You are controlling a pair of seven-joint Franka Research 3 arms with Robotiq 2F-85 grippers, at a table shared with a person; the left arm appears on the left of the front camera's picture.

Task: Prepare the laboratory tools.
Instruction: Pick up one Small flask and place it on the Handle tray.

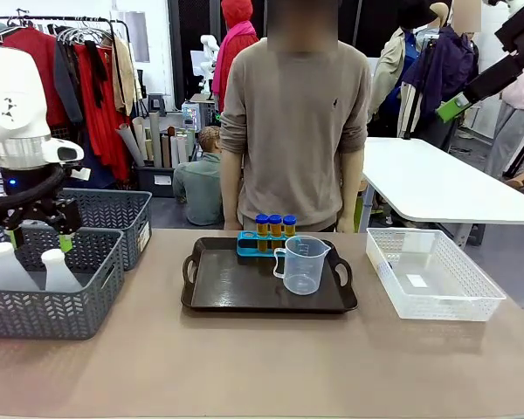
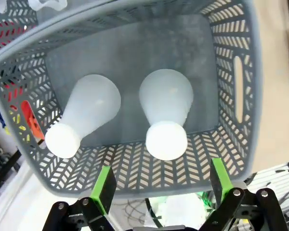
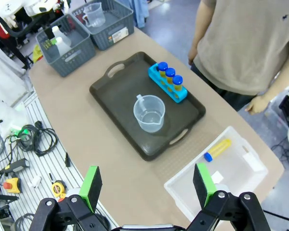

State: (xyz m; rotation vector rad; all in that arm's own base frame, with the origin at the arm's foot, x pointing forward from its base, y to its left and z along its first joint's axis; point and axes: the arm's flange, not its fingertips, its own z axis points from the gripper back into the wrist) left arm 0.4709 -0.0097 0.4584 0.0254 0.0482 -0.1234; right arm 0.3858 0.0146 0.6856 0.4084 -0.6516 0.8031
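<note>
Three yellow tubes (image 1: 275, 225) and the clear beaker (image 1: 302, 264) stand upright on the tray (image 1: 218, 288). The fourth tube (image 3: 217, 149) lies right of the tray; two white flasks (image 1: 59, 271) stand upright left of it.

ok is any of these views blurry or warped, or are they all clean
Front view: sharp, evenly lit, no harsh glare. Left wrist view: wide-angle bowing of the grey basket walls, and the two flasks look soft at their near necks. Right wrist view: crisp on the beaker and tray.

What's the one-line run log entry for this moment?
left tool open over flasks in grey basket | right tool open above table | beaker, three tubes on tray
</note>
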